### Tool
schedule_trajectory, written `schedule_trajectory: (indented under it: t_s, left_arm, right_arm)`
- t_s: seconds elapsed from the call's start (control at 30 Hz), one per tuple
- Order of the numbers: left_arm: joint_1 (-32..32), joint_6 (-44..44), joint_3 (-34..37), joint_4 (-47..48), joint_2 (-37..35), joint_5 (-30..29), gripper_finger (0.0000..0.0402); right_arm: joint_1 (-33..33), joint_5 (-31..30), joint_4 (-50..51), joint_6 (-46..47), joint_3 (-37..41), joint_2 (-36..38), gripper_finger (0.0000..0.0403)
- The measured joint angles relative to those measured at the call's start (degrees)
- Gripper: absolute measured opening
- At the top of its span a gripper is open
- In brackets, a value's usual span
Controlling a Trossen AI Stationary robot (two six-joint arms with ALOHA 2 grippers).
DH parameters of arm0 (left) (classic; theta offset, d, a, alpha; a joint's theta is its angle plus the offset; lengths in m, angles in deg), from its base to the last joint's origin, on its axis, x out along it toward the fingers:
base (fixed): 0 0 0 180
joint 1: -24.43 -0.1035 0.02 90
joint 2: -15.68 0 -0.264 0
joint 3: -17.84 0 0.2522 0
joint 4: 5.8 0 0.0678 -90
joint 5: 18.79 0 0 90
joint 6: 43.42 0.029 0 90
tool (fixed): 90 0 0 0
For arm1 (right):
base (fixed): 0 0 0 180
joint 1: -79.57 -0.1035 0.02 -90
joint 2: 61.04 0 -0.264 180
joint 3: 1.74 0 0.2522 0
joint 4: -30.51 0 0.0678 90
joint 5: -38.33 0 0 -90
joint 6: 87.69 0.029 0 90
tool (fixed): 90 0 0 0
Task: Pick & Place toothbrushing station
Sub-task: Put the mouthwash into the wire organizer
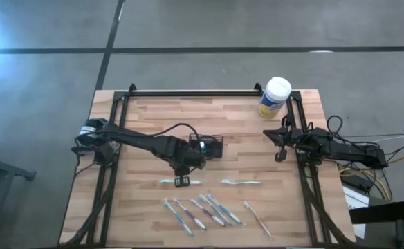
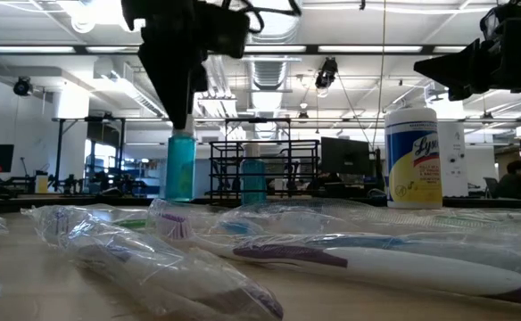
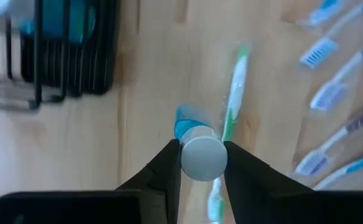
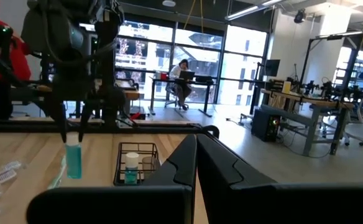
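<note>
The left gripper (image 3: 201,163) has its fingers closed on the white cap of an upright blue tube (image 4: 73,158). It hangs just beside the black basket (image 1: 212,146). The right gripper (image 1: 279,144), fingers closed, waits far off.

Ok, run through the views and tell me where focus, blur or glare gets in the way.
Low view: the wrapped toothbrushes up front are soft and out of focus, with glare on the wrap. Left wrist view: the tube in the left gripper jaws is fairly sharp, while the basket is blurred. High view: bright glare on the floor at the upper left. Right wrist view: bright windows behind, near surfaces dark.
</note>
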Motion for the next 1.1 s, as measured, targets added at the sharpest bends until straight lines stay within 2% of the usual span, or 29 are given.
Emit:
schedule_trajectory:
  t_s: [0.2,0.47,0.83,1.1]
  left_arm:
    - [0.2,12.3,0.9,0.3,0.0,2.2,0.0103]
    - [0.3,18.9,2.7,-0.3,0.0,0.6,0.0104]
    - [-0.5,18.2,6.2,-3.0,-0.1,0.1,0.0107]
    - [-0.5,15.9,5.8,-2.8,-0.1,0.2,0.0147]
  right_arm:
    - [0.0,0.0,0.1,0.0,0.0,0.0,0.0008]
    - [0.0,0.0,0.1,-0.2,0.0,0.0,0.0008]
    - [0.0,0.0,0.5,-0.2,0.0,-0.1,0.0008]
    - [0.0,0.0,0.5,-0.2,0.0,0.0,0.0008]
